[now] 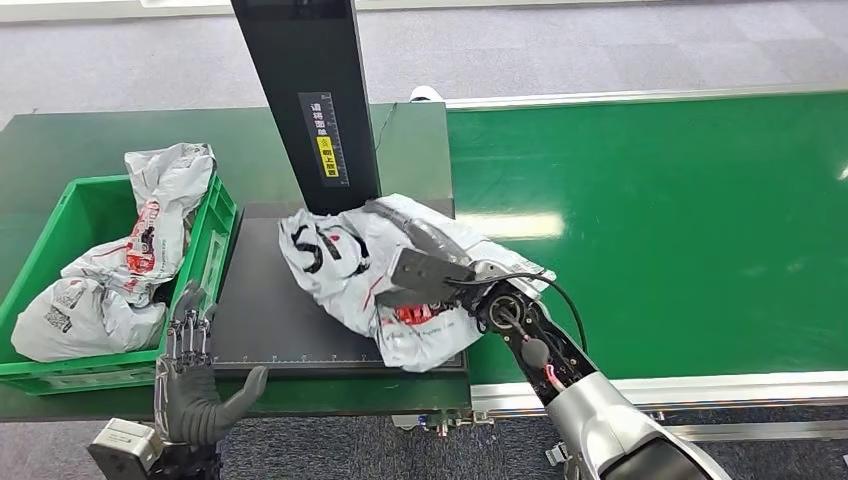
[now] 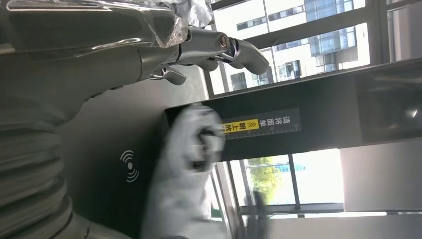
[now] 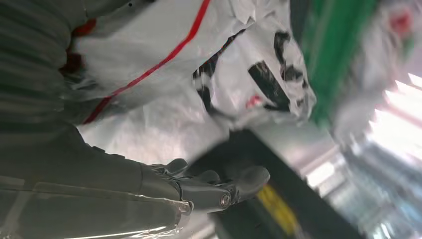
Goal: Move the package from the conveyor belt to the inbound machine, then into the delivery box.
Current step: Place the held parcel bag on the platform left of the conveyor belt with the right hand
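The package (image 1: 350,265) is judged light and soft: a thin white poly mailer, heavily creased, sagging around loose contents, so it is expected to fold and droop when lifted rather than hold shape; the glossy film is judged slippery, so a pinch on a flat face would likely slide; a grasp gathering a bunched fold near the middle of the bag is judged the safest hold, with the contents caught inside the grip; fragility cannot be told from the frames. Appearance: white plastic with bold black lettering on the end at centre-left of the head view, a thin red line and a red printed patch at the lower centre, edges crumpled. Position: the package is lying on the dark platform of the inbound machine (image 1: 280,320) at the centre of the head view, below the black upright column (image 1: 310,100), with one end reaching toward the green conveyor belt (image 1: 650,230) on the right. The right hand (image 1: 425,250) is laid on top of the package, coming in from the lower right; the fingers are open, not clamped on the film. The left hand (image 1: 195,385) is held empty at the lower left with fingers apart, beside the green delivery box (image 1: 215,250), in which other white bags are already lying.
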